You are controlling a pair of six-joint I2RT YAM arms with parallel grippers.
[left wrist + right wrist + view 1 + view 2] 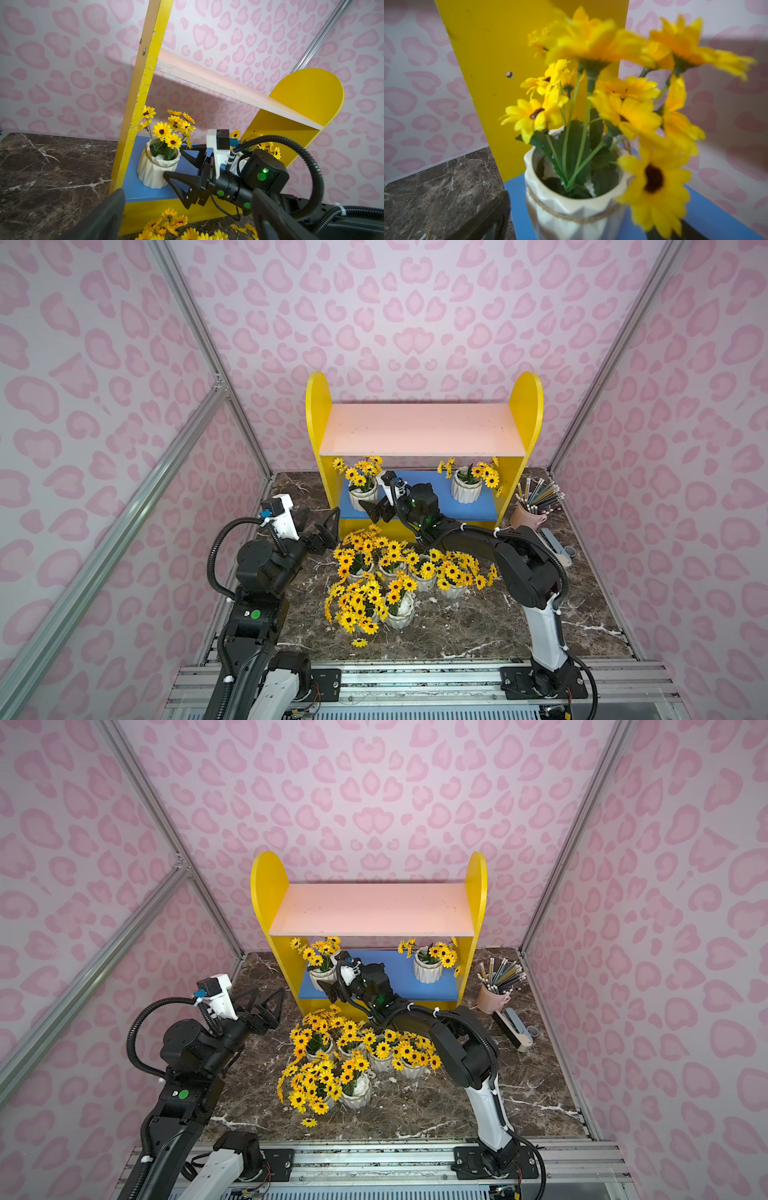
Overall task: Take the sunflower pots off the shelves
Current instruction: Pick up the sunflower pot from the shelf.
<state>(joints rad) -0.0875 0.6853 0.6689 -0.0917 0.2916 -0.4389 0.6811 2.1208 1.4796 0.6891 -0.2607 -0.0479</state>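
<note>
The right gripper (174, 161) has its black fingers spread wide on either side of a small white ribbed pot with a twine band and a bunch of yellow, dark-centred artificial sunflowers (155, 168). The pot sits squarely in the gap in the right wrist view, and I see no squeeze on it yet. It stands upright at the left end of the blue lower board (440, 486) of the little yellow shelf unit with rounded side panels (318, 414), close to the side panel. I'd call this the approach to a grasp. The next move, as I judge it, is to close on the ribbed body below the rim, lift a little and draw it out forward, keeping the blooms clear of the pale pink upper board (419, 429), which is bare. A matching pot (466, 489) waits at the right end of the blue board. Out on the dark marble tabletop (478, 626), in front of the shelf, stands a crowd of like pots (395, 576), six by my guess, though the flowers tangle. The left gripper (320, 516) hangs beside the shelf, fingers wide and empty.
</note>
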